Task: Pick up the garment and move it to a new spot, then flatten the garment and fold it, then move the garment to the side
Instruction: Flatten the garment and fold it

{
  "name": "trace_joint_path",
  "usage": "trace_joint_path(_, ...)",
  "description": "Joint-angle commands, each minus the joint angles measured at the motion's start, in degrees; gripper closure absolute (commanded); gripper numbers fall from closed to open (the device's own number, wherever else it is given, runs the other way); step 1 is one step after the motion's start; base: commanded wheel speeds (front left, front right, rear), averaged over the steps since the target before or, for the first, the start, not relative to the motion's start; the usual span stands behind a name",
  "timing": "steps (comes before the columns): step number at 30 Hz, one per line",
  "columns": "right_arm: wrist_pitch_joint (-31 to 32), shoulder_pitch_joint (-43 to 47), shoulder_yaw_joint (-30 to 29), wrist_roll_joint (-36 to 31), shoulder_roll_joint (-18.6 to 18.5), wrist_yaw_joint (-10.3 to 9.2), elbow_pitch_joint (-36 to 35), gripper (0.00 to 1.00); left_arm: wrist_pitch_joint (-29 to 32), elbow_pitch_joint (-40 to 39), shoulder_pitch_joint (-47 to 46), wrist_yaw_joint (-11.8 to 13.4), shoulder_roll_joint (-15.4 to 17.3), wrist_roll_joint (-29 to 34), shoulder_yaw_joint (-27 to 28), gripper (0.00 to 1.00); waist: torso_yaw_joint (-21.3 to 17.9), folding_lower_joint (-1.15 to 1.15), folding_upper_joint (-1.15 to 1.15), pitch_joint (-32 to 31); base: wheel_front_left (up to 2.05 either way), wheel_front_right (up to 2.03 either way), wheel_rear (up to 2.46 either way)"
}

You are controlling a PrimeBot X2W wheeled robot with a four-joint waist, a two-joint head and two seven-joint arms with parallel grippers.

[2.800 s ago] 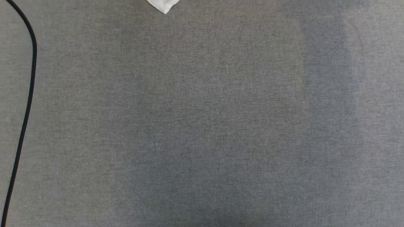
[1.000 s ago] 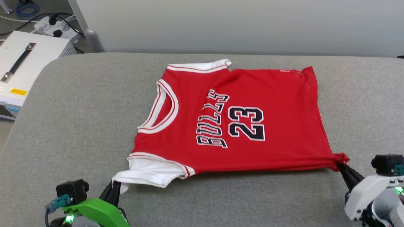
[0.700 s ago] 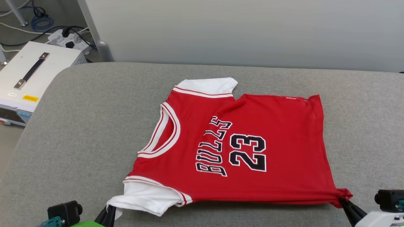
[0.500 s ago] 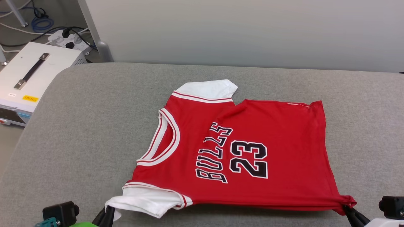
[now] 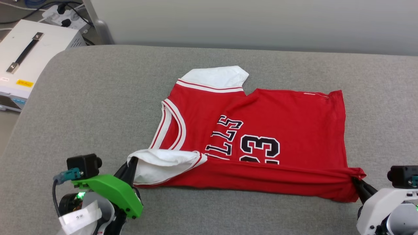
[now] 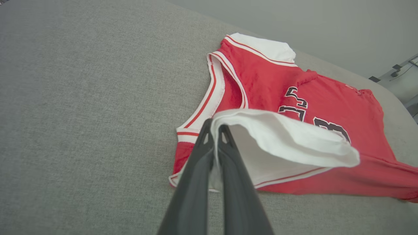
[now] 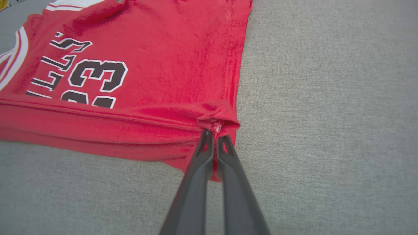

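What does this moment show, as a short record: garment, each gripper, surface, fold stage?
garment: red T-shirt, print up, on the grey padded surface; near edge raised and turned over the lower lettering
left gripper: shut on the near white sleeve
right gripper: shut on the near hem corner
fold stage: begun, near edge not yet laid down
nearby: white box, off the surface at far left

The folded near edge of the garment (image 5: 287, 117) hides part of its lettering (image 5: 259, 147); the left edge cuts off the white box (image 5: 49, 42).
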Motion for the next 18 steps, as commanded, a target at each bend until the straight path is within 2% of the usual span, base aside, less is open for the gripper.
trace_joint_path(1,-0.23,-1.85,0.50,0.04,-0.60,-0.10,1.12,1.00,-0.46,2.07,-2.31,-1.00,-0.82,0.60,-0.08,1.00,0.03,0.01,0.00,1.89,0.00,0.00,0.00)
trace_joint_path(10,-3.14,-10.22,5.23,1.76,-4.06,-0.10,9.88,1.00,-1.85,18.55,-13.32,-7.69,-6.24,-0.39,-1.73,1.00,0.30,0.01,0.00,6.81,0.00,0.00,0.00)
trace_joint_path(18,-6.05,-13.96,8.24,2.92,-5.57,-0.10,16.49,1.00,0.19,30.67,-18.81,-11.74,-9.49,-1.03,-4.07,1.00,0.55,0.01,0.00,8.65,0.00,0.00,0.00)
